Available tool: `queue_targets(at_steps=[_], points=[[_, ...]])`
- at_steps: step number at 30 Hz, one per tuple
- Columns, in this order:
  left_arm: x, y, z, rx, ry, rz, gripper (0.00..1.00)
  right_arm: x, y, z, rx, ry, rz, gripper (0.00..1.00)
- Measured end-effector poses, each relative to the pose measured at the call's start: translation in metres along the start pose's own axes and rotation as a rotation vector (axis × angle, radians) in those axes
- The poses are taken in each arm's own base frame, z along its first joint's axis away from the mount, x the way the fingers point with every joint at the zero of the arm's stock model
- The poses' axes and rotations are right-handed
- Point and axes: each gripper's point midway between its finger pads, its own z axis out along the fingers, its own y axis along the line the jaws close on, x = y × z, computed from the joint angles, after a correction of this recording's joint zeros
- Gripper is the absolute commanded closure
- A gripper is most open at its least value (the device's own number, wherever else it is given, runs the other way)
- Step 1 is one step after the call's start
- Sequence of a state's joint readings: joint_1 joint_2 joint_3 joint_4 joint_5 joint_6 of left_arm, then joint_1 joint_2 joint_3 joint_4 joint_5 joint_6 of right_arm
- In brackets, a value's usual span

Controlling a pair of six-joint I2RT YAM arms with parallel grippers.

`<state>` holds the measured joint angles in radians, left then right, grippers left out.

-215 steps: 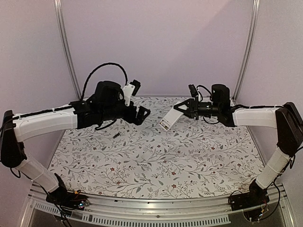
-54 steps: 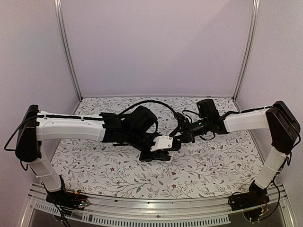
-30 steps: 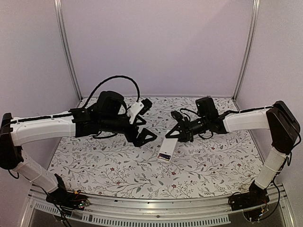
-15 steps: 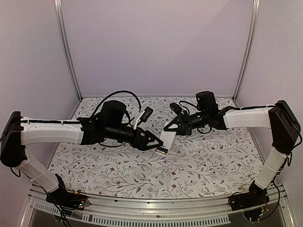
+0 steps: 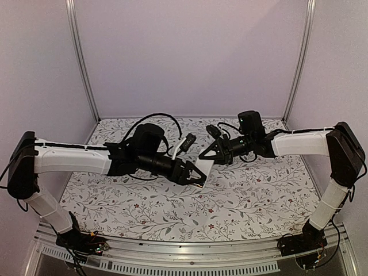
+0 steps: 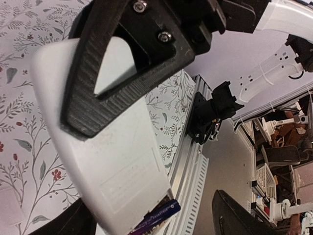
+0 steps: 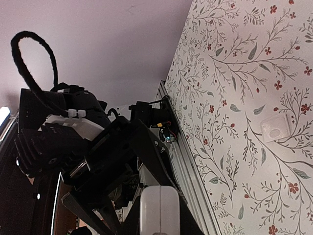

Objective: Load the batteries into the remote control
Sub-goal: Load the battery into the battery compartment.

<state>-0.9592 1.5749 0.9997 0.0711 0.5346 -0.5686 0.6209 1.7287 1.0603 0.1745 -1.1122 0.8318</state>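
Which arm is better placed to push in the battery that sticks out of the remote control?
Probably left: the left end effector stands open around the remote control's free end, where the battery protrudes. The right end effector is shut on the other end.

The remote control (image 6: 122,161) fills the middle with its plain white back to the camera, slanting from upper left to the bottom edge, and the right gripper's black ribbed finger (image 6: 80,88) lies across its upper half. A purple-labelled battery (image 6: 155,219) sits at the remote's lower end. The left gripper's fingers (image 6: 237,215) stand wide apart as dark blurs in the bottom corners, above the floral table cover (image 6: 24,122).
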Motion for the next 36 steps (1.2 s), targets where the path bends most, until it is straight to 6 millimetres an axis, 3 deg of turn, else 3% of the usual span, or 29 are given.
queue_targets(at_steps=[8,31,33,36], points=[[0.006,0.003,0.005,-0.008,0.027,0.009,0.26,0.0,0.0,0.0,0.001,-0.002,-0.001,1.0],[0.011,0.011,0.008,-0.02,0.054,-0.024,0.65,-0.002,0.007,0.0,-0.026,0.0,-0.046,1.0],[0.01,0.009,0.007,-0.004,0.057,-0.026,0.66,-0.002,0.01,0.0,-0.038,0.005,-0.063,1.0],[0.008,0.008,0.005,0.019,0.05,-0.021,0.54,-0.002,0.014,-0.001,-0.047,0.004,-0.079,1.0]])
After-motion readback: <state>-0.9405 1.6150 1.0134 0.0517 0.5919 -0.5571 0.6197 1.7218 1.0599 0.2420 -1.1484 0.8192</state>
